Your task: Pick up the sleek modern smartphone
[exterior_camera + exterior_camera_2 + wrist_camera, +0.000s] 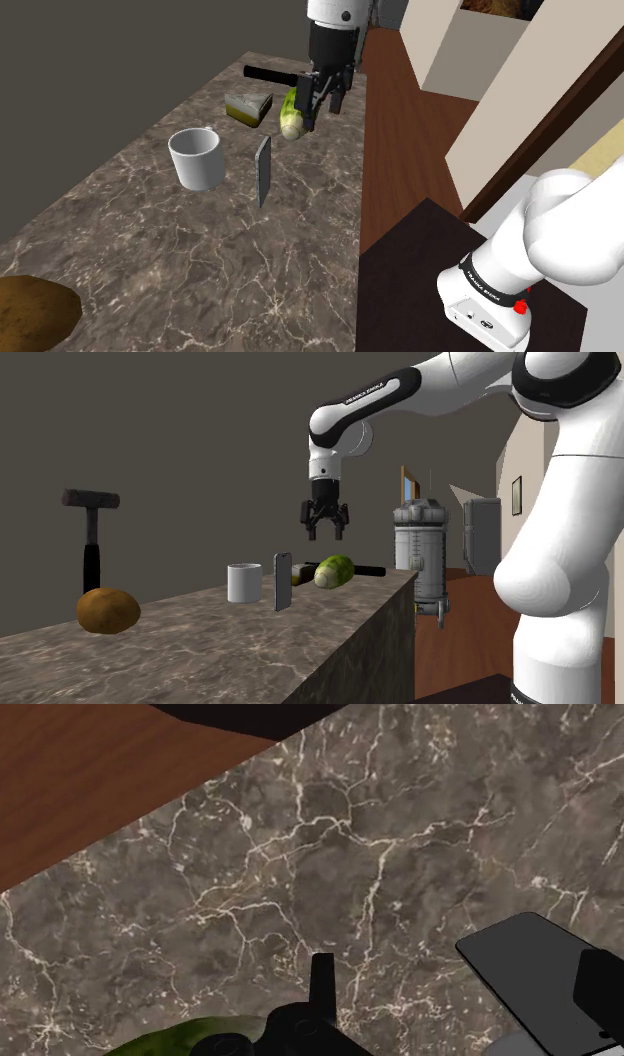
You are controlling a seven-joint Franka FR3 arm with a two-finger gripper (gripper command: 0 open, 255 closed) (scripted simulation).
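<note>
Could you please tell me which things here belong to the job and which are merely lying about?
Job: smartphone, standing on edge; pincer, open, in the air.
Lying about: white cup, green vegetable, yellowish wedge, hammer, brown lump.

arm (548, 240): white, enters lower right of shoulder view, reaches to top centre | wrist (324, 470): pointing straight down | end effector (326, 534): black, just above middle of second exterior view, jaws apart, gripping nothing
</note>
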